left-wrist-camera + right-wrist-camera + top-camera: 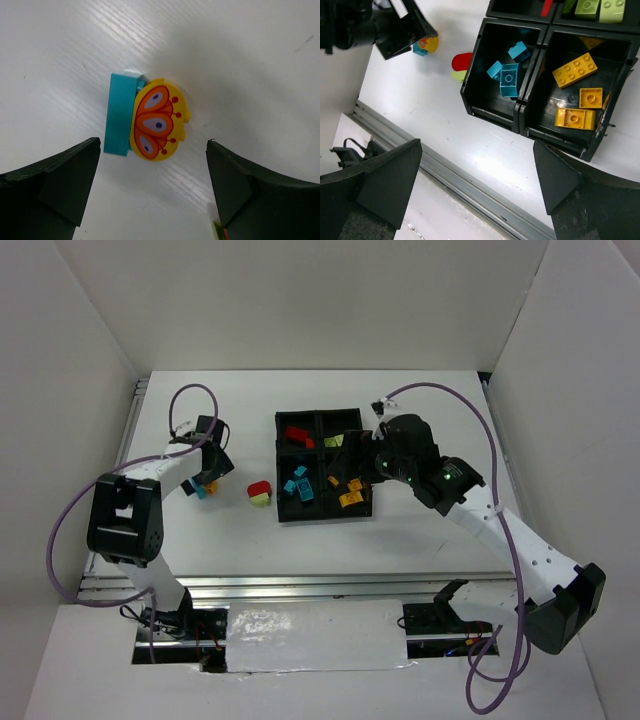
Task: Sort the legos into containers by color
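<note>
Left gripper hangs wide open, its two dark fingers on either side of two touching pieces on the white table: a cyan-blue rectangular plastic brick and a yellow rounded plastic piece printed with an orange butterfly wing. Neither finger touches them. Right gripper, also wide open and empty, hovers over the black plastic tray, which is split into four square compartments. In the overhead view, the near-left compartment holds cyan-blue bricks, the near-right holds orange-yellow studded bricks, the far-left holds a red brick, and the far-right holds lime green bricks. A red rounded piece touching a pale lime piece lies on the table just left of the tray.
</note>
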Robot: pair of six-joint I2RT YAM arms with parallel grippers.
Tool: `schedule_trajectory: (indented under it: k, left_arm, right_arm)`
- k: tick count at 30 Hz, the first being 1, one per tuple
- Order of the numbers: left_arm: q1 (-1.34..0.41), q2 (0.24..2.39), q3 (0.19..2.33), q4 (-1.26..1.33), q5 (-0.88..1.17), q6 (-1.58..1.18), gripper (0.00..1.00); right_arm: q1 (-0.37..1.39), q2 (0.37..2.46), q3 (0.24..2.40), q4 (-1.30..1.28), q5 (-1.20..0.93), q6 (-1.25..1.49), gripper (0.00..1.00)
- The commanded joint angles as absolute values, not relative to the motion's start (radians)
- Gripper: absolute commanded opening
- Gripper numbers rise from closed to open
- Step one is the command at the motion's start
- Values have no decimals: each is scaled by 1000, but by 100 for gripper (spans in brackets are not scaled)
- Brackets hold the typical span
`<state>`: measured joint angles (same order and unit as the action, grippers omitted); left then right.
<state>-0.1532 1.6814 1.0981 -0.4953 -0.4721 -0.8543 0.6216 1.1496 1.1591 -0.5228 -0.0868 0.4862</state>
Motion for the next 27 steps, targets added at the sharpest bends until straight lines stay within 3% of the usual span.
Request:
schedule_trajectory:
  k: [1, 9, 10, 12, 13, 18, 19, 20, 21, 27]
  left_arm:
    - [-111, 1729, 1149, -473, -419, -770, 99]
    - [-52, 1784, 1120, -396, -337, -739, 92]
    - [-52, 1790, 1118, -394, -341, -739, 86]
    - [-51, 1798, 1108, -390, -351, -742, 84]
    - [-51, 1799, 1106, -382, -347, -738, 75]
    - [-48, 1832, 1126, -403, -327, -707, 62]
    - [-48, 1829, 1123, -405, -328, -709, 28]
    - [-48, 1803, 1114, -419, -351, -736, 11]
    - [-48, 1783, 1102, -425, -354, -742, 1]
    - [-103, 1413, 979, -414, -299, -828, 0]
  right_arm:
    - [640, 1154, 1158, -488, -107, 479, 100]
    - [650, 1146, 1154, -482, -120, 476, 100]
    - [653, 1144, 1155, -483, -121, 476, 100]
    - [652, 1141, 1155, -483, -124, 476, 100]
    - [653, 1138, 1154, -482, -126, 476, 100]
    - [653, 1131, 1131, -465, -138, 477, 100]
    - [652, 1131, 1128, -466, -140, 480, 100]
    - [655, 1131, 1120, -465, -143, 482, 100]
    - [655, 1128, 1114, -462, -143, 485, 100]
    - [657, 1066, 950, -258, -253, 580, 99]
